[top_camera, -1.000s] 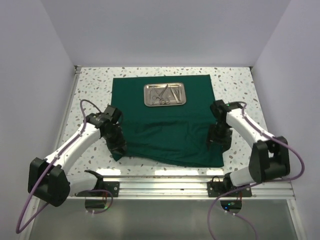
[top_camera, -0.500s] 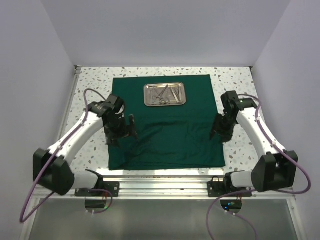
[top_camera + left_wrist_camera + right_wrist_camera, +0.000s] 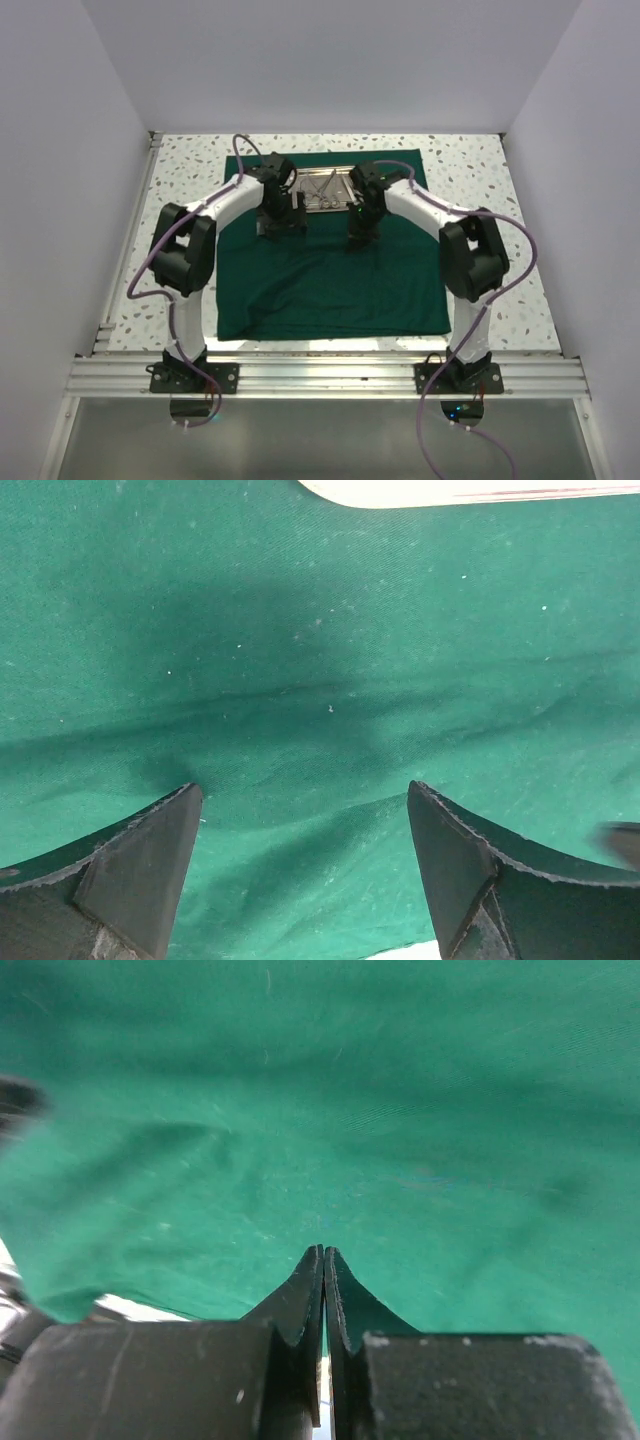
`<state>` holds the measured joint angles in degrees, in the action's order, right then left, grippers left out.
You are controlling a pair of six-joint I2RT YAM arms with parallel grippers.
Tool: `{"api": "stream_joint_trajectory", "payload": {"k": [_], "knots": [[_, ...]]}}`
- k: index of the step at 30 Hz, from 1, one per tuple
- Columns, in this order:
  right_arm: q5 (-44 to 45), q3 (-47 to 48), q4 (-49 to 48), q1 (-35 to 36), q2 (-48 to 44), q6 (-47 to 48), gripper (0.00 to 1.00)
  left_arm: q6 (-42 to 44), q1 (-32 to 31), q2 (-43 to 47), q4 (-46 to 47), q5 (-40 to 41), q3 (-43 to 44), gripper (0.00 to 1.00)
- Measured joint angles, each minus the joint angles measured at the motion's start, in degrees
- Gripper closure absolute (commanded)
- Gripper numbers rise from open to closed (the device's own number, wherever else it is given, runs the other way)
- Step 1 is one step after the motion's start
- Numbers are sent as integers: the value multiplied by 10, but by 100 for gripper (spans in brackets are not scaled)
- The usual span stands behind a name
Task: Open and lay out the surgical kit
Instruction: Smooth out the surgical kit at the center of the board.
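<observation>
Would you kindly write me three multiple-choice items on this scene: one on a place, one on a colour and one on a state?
1. Where on the cloth does the steel tray sit?
A. near edge
B. far middle
C. near right corner

2. What colour is the cloth?
A. white
B. blue
C. dark green

3. How do the grippers stand?
A. left gripper open, right gripper shut
B. both open
C. left shut, right open

Answers:
1 B: the top view shows the tray centred at the far side.
2 C: every view shows green fabric.
3 A: the left wrist view shows a wide gap, the right wrist view none.
</observation>
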<state>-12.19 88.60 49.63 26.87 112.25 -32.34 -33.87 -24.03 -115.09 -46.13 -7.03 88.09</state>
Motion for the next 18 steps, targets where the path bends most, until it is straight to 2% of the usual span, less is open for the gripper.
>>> {"api": "stream_joint_trajectory", "payload": {"k": [5,10,14,18], "knots": [[-13,-86,-39,61,39,-8,100,8,0,0,-3,29,5,13],[-56,-143,-75,113,19,-23,100,23,33,0,-6,40,21,14],[-104,-184,-102,158,6,-33,100,36,101,-22,-5,40,92,15],[-136,-202,-84,193,2,-27,100,52,148,-70,4,42,171,17]]}}
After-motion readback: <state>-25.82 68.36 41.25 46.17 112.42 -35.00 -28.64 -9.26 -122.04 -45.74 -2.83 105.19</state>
